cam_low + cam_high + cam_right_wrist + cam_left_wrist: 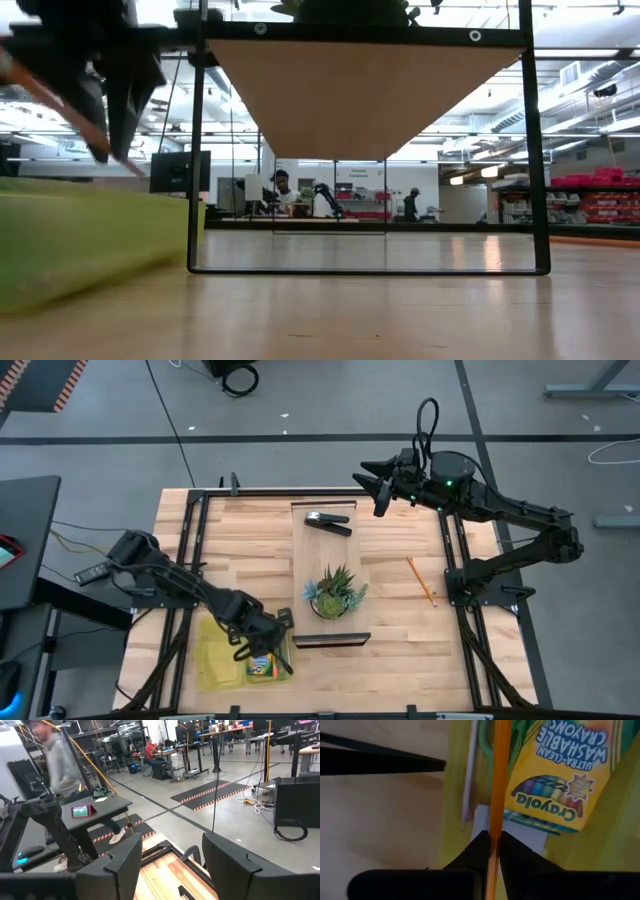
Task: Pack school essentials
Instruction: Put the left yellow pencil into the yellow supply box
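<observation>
My left gripper (264,646) is at the table's near left, over a yellow-green open case (222,657), and is shut on a thin orange pencil (498,780). The yellow-and-green crayon box (562,767) lies in the case, with green scissor handles (485,742) and a pale pad (522,834) showing beside and under it. A second orange pencil (421,581) lies flat on the table's right side. My right gripper (377,487) is open and raised over the far edge, holding nothing. My left gripper pinches the orange pencil's shaft (494,822) between its two fingertips (512,851), coming from above with the fingers across it. The pencil is lifted clear and slants (60,105) above the case, its lower end near the case's top.
A black-framed wooden shelf (325,560) stands at mid-table with a black stapler (328,523) and a spiky green potted plant (335,593) on it. Black rails (190,550) run along the table's left and right sides. A person (60,765) walks beyond the table.
</observation>
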`<state>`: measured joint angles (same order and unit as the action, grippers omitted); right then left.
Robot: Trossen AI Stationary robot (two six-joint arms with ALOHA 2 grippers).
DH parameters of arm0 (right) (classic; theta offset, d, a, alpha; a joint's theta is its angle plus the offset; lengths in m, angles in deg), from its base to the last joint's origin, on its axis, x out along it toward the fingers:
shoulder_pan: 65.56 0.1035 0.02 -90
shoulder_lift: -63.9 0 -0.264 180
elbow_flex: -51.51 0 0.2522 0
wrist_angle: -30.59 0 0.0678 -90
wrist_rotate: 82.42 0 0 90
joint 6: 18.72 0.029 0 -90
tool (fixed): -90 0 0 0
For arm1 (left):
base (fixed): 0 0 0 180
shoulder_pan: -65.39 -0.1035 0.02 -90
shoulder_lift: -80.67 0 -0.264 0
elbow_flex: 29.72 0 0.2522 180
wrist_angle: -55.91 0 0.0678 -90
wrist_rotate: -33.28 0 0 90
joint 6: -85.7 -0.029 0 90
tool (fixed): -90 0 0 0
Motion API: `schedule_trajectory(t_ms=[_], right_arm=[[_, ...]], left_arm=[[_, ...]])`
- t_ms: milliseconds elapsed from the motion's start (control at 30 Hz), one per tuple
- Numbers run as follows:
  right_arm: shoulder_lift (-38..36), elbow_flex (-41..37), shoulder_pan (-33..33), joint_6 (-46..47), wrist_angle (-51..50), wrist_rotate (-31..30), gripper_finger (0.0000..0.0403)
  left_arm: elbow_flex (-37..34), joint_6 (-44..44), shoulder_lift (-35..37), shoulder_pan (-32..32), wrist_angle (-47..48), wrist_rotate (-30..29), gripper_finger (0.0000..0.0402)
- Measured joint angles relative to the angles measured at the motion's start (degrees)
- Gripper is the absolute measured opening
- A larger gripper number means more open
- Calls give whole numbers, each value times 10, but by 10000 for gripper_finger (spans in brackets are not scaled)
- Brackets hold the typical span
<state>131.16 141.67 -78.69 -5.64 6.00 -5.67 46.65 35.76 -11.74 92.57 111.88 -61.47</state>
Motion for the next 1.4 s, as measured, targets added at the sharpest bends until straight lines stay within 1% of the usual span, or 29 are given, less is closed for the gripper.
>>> schedule_trajectory(t_ms=[100, 233, 300, 467, 600, 800, 833, 933, 1000, 1100, 1200, 1400], right_arm=[[0, 0, 0, 0, 0, 0, 213], [0, 0, 0, 10, 0, 0, 213], [0, 0, 0, 12, 0, 0, 213], [0, 0, 0, 13, 0, 0, 213], [0, 0, 0, 15, 0, 0, 213], [0, 0, 2, 19, -4, 5, 213], [0, 0, 2, 19, -4, 5, 213], [0, 0, 2, 20, -5, 10, 213], [0, 0, 2, 21, -6, 11, 213], [0, 0, 2, 21, -7, 11, 213], [0, 0, 2, 24, -7, 11, 213], [0, 0, 2, 28, -8, 11, 213]], left_arm=[[0, -7, -22, 1, -10, 1, 43], [1, -34, -33, -2, -33, -5, 36], [1, -33, -39, -7, -52, -7, 34], [1, -32, -45, -11, -81, -3, 43], [2, -32, -47, -11, -78, -1, 44], [-5, -34, -47, -10, -79, 4, 31], [-5, -33, -45, -6, -76, 0, 31], [-9, -15, -39, 6, -61, -37, 37], [-10, -4, -32, 12, -59, -46, 39], [-9, 3, -18, 12, -63, -65, 34], [-9, 4, -5, 12, -70, -98, 29], [-9, 32, 2, 12, -72, -103, 36]])
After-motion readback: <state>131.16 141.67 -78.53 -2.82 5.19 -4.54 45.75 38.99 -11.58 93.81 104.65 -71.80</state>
